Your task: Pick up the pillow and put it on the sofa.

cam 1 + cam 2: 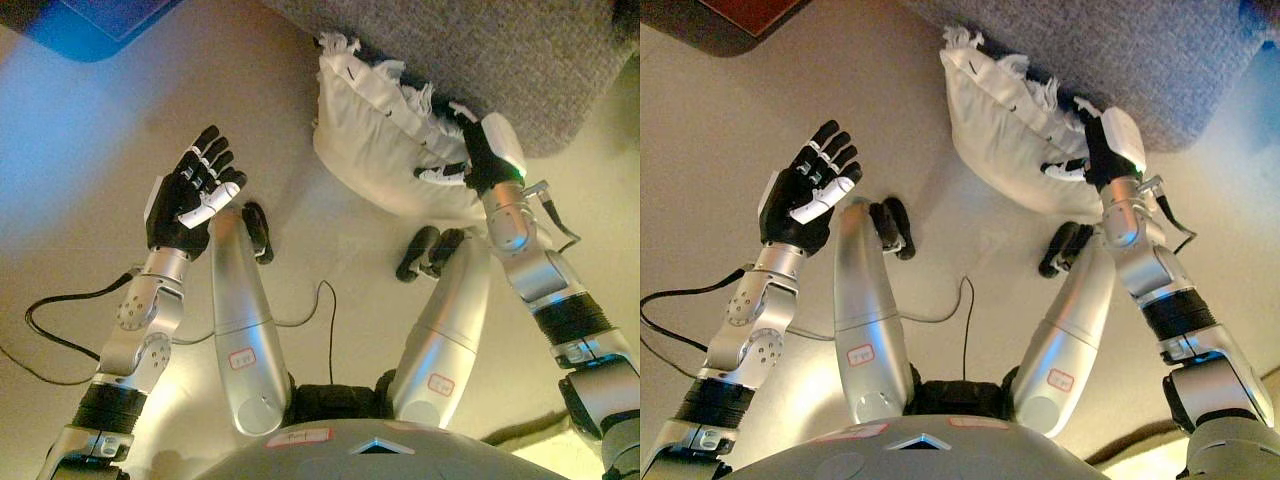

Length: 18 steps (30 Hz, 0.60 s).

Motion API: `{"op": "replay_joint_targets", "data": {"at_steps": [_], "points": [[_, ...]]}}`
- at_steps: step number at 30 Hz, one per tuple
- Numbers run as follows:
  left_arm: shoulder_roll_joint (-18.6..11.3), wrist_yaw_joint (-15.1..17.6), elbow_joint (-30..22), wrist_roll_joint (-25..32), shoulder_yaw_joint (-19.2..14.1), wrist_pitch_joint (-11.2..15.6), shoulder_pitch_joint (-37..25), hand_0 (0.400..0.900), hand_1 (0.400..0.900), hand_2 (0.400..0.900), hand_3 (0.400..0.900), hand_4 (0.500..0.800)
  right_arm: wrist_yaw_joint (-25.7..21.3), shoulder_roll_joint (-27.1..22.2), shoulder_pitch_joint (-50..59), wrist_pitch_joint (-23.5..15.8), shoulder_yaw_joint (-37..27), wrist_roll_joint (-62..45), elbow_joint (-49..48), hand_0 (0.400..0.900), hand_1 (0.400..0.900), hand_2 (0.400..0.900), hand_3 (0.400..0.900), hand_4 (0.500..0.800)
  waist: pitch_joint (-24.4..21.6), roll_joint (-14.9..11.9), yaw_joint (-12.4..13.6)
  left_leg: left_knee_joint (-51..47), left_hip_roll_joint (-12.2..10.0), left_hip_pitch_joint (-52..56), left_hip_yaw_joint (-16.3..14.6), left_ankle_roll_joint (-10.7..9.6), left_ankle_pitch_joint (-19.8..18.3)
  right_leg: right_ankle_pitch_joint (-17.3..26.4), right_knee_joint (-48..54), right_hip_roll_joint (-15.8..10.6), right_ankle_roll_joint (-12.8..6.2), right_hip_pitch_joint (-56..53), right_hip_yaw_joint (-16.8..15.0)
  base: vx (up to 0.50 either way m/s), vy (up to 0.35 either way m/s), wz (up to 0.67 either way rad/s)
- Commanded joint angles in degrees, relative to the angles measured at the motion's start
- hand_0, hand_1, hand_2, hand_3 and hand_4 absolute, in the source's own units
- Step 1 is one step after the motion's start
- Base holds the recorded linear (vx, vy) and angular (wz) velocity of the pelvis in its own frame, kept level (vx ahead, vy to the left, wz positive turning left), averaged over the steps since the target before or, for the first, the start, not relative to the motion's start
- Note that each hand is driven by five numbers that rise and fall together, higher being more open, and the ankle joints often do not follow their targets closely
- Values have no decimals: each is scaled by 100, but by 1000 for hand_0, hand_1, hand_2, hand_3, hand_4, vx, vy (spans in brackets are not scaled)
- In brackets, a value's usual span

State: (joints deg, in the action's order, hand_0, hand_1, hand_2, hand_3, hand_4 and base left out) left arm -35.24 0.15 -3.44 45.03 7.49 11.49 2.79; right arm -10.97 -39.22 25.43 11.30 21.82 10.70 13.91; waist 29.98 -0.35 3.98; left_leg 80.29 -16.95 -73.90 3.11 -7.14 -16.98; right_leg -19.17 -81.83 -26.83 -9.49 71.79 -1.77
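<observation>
Against the sofa (500,60) base, on the floor (100,150), the pillow (370,140) has the open right hand at its edge, not yet gripping, while the left hand (190,195) is held open and empty; the pickup seems begun, and a grip and lift onto the sofa is called for next.

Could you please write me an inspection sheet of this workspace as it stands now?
Surface: pale floor, bare where visible.
Job's things: white fringed pillow on the floor, leaning against the grey sofa; not yet on it.
Clutter: nothing seen.
Hands: left robot hand open, palm up, holding nothing; right robot hand at the pillow's right edge, fingers open at the fabric.
Cables: nothing seen beyond the robot's own.
Surroundings: dark flat object at the top left corner.
</observation>
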Motion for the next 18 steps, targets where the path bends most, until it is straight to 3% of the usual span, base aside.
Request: {"op": "replay_joint_targets", "data": {"at_steps": [1, 7, 8, 9, 18], "points": [[-71, -201, -679, 157, 79, 541, -220, 900, 900, 900, 900, 800, -77, -105, 751, -44, -121, 3, 278, 900, 900, 900, 900, 800, -19, 284, 164, 984, -323, 333, 533, -9, -1334, 23, -195, -86, 96, 355, -175, 25, -5, 9], [-128, -197, -739, 248, 153, 454, -232, 900, 900, 900, 900, 800, -13, -6, 1145, 180, 42, -258, 737, 900, 900, 900, 900, 800, -19, 337, 299, 1420, -239, 124, 750, -6, -1428, -131, -723, -107, 155, 633, -344, 22, -16, 8], [-122, -207, -719, 273, 170, 432, -242, 900, 900, 900, 900, 800, 11, 29, 1202, 237, 58, -304, 821, 633, 633, 633, 633, 640, -19, 343, 317, 1444, -235, 128, 773, -6, -1430, -138, -774, -114, 161, 650, -364, 28, -13, 7], [-120, -233, -707, 281, 173, 402, -247, 900, 900, 900, 900, 800, 36, 53, 1257, 296, 76, -357, 892, 400, 400, 400, 400, 500, -19, 349, 330, 1478, -230, 122, 791, -9, -1435, -145, -821, -124, 165, 674, -384, 29, -16, 8], [-65, -266, -743, 187, 195, 170, -123, 900, 900, 900, 900, 800, 64, 292, 1256, 728, 60, -379, 941, 400, 400, 400, 400, 500, -19, 398, 385, 1668, -217, 164, 884, -48, -1404, -55, -1003, -206, 169, 663, -533, 48, -3, 4]]}}
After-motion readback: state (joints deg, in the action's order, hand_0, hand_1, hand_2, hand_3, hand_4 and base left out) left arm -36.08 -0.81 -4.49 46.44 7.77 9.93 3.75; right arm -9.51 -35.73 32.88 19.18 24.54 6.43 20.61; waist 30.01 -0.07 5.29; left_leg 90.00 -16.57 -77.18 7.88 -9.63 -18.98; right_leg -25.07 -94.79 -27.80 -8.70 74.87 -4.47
